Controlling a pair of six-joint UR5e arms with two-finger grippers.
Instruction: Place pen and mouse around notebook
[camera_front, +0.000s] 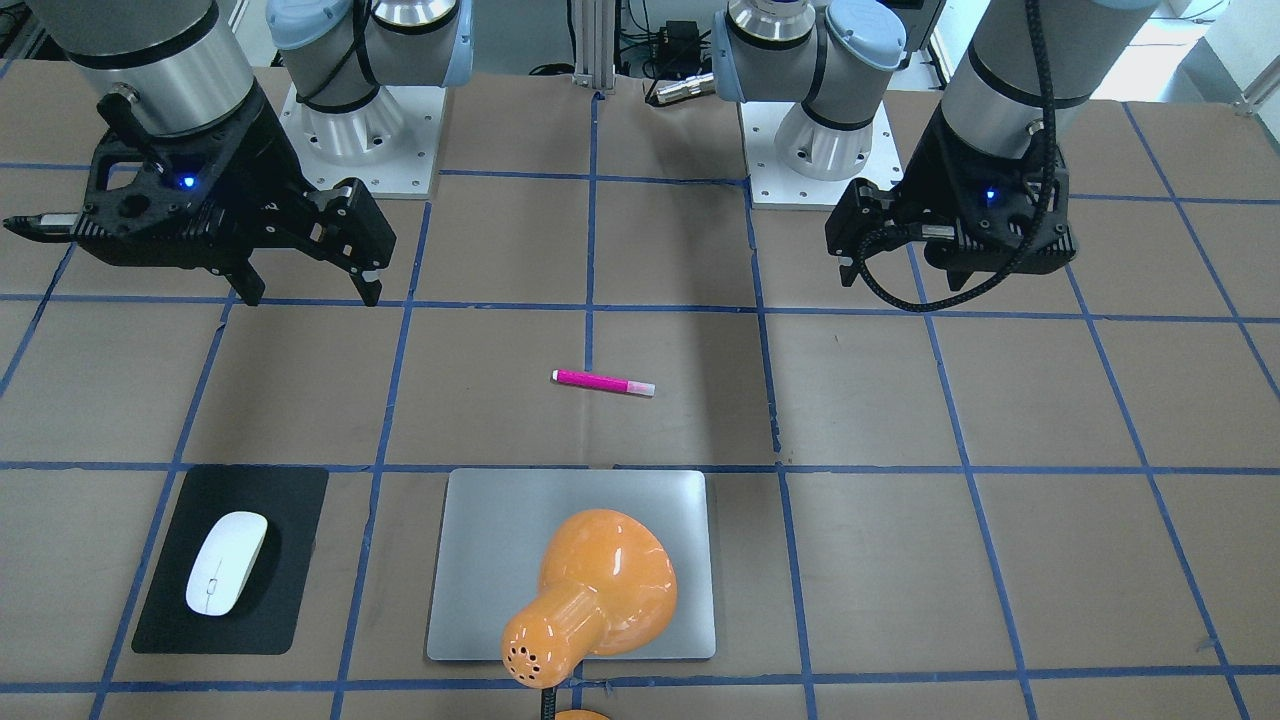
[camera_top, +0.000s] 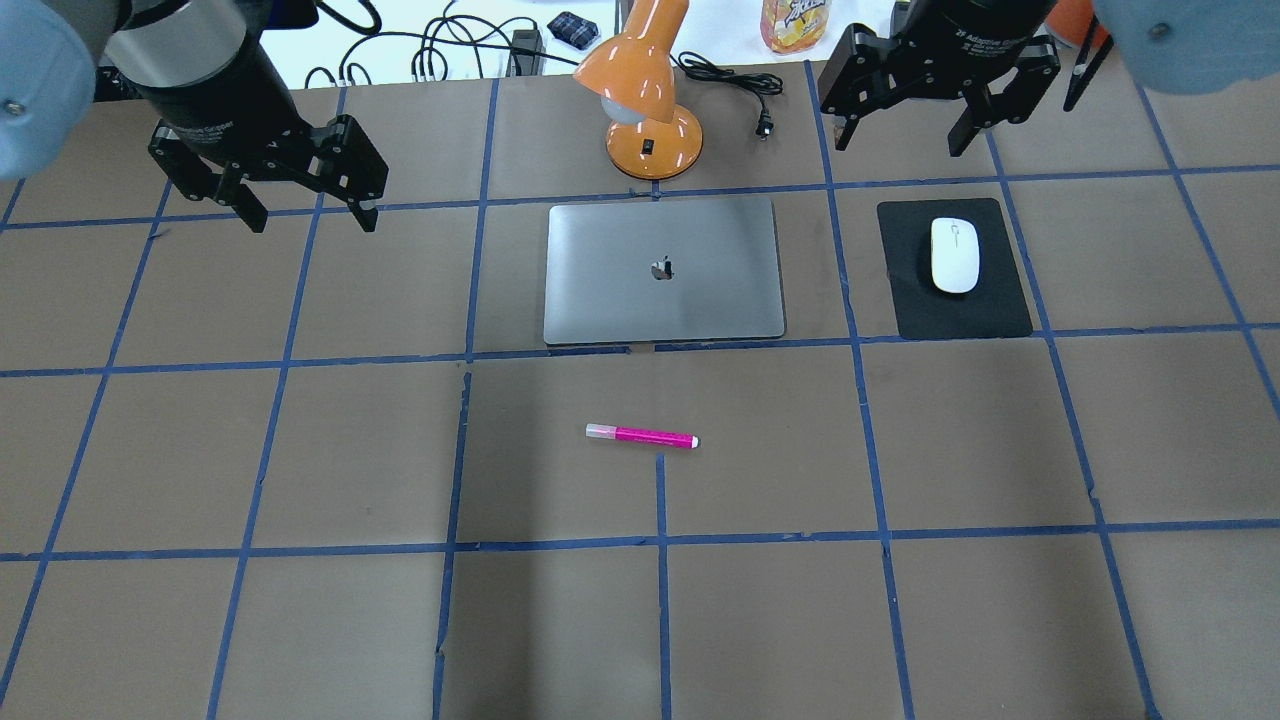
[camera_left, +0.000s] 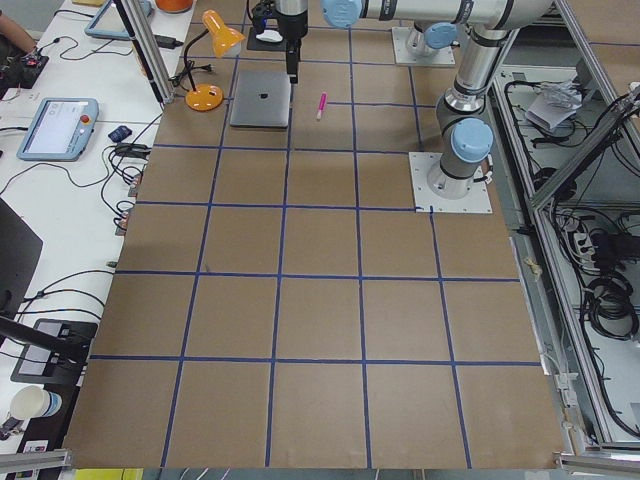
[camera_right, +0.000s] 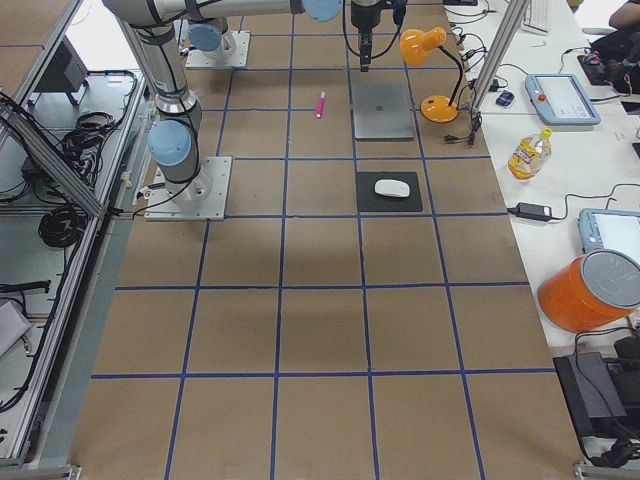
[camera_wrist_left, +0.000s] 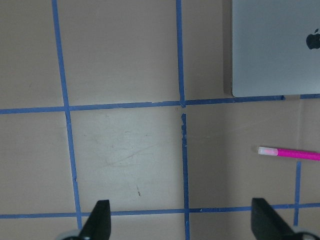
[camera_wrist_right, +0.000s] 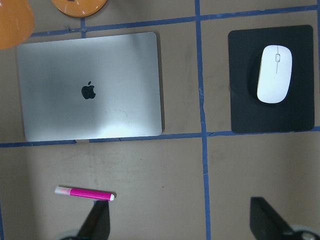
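Overhead view: left pincer (camera_top: 312, 215) and right pincer (camera_top: 900, 140) hang wide and empty toward the desk's far edge. There the notebook (camera_top: 664, 270) sits centrally, the mouse (camera_top: 955, 255) beside it on a black mat (camera_top: 1000, 310). The pen (camera_top: 642, 436) lies mid-desk, so slim it could roll from a shallow pinch.

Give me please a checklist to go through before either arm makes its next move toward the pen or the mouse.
1. Left gripper open and empty: ok.
2. Right gripper open and empty: ok.
3. Pen lies flat on the table, touching nothing else: ok.
4. Mouse sits on the black mat, nothing over it: ok.
5. Bare table beside the notebook for setting things down: ok.
6. Lamp at the notebook's far edge stays out of the arms' paths: cannot tell.
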